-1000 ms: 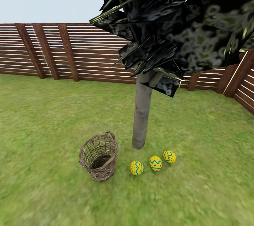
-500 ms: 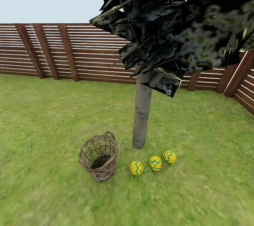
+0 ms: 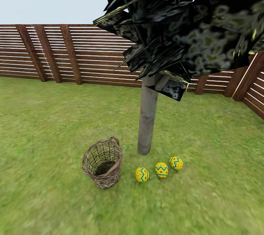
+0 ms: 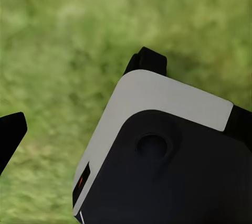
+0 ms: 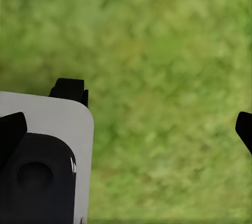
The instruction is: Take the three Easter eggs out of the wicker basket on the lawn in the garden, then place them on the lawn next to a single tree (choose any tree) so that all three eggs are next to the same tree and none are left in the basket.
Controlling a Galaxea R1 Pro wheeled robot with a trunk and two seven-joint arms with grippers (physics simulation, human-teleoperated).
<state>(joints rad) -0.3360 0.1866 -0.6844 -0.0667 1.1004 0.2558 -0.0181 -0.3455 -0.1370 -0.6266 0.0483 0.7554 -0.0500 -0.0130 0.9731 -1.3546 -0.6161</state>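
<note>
Basket [image 3: 102, 164] bottom dim; eggs [image 3: 161, 169] outside

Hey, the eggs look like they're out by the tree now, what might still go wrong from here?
1. The eggs lie loose on the lawn; a nudge from the base or an arm might roll one away from the tree.
2. The basket stands close to the nearest egg; bumping it may tip it onto that egg.
3. The basket's inside looks empty, but its floor is dim, so that is worth checking.

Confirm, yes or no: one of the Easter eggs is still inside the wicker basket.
No: in the head view all three Easter eggs lie on the lawn beside the tree, outside the wicker basket.
</note>
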